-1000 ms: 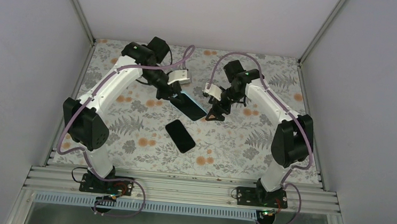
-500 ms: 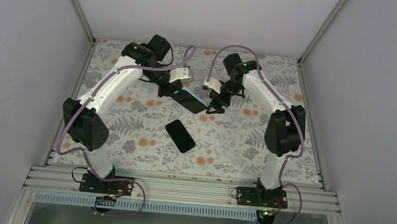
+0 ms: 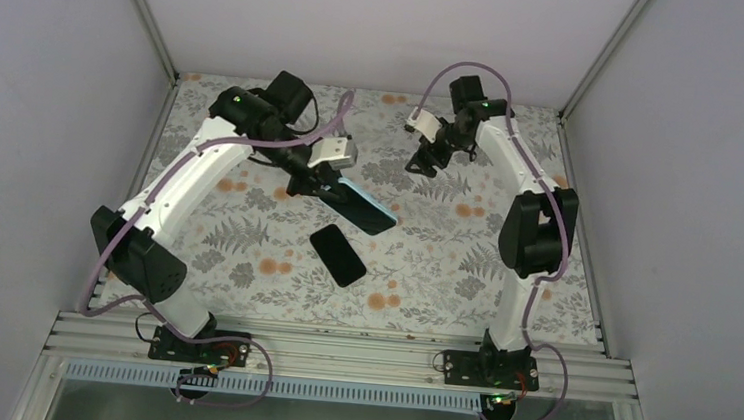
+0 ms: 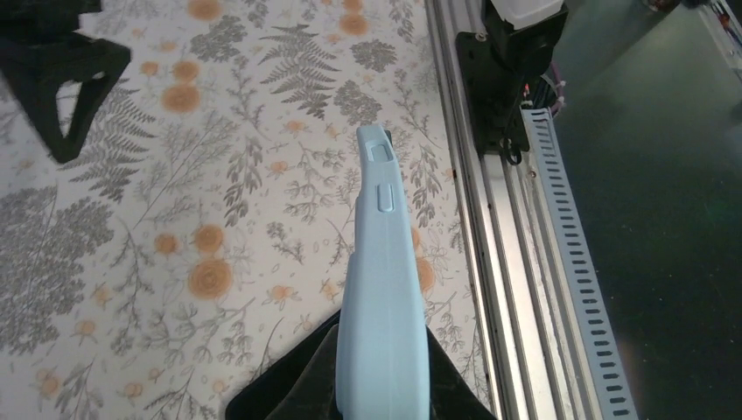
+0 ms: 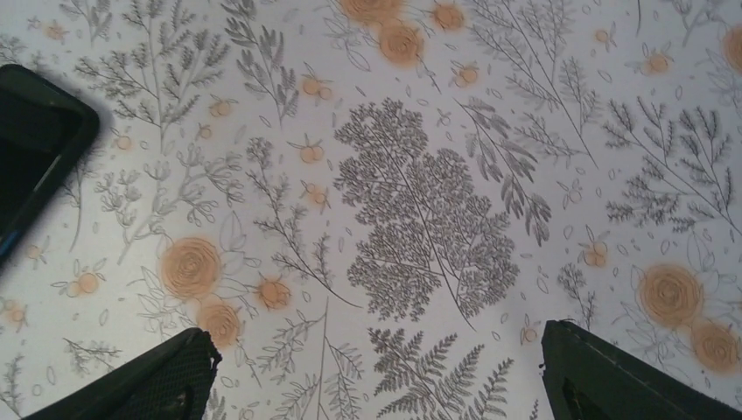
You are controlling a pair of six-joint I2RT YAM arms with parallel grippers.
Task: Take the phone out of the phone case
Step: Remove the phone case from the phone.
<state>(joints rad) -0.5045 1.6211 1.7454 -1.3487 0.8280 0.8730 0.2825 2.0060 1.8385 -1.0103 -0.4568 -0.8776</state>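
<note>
The black phone (image 3: 337, 254) lies flat on the floral table, out of its case. My left gripper (image 3: 322, 181) is shut on one end of the pale-blue phone case (image 3: 366, 208) and holds it tilted above the table, just behind the phone. In the left wrist view the case (image 4: 383, 289) stands edge-on between my black fingers (image 4: 306, 385), with the left gripper (image 4: 383, 389) closed on it. My right gripper (image 3: 424, 161) is open and empty near the back of the table, apart from the case. Its jaws (image 5: 376, 385) stand wide over bare cloth.
A dark rounded corner (image 5: 35, 149) shows at the left edge of the right wrist view; I cannot tell whether it is phone or case. The near aluminium rail (image 4: 516, 262) and an arm base (image 4: 512, 52) lie beyond the case. Grey walls enclose the table.
My right gripper has pulled away from the case's free end toward the back of the table. My left gripper has carried the case slightly up and toward the near rail. The phone has not moved.
</note>
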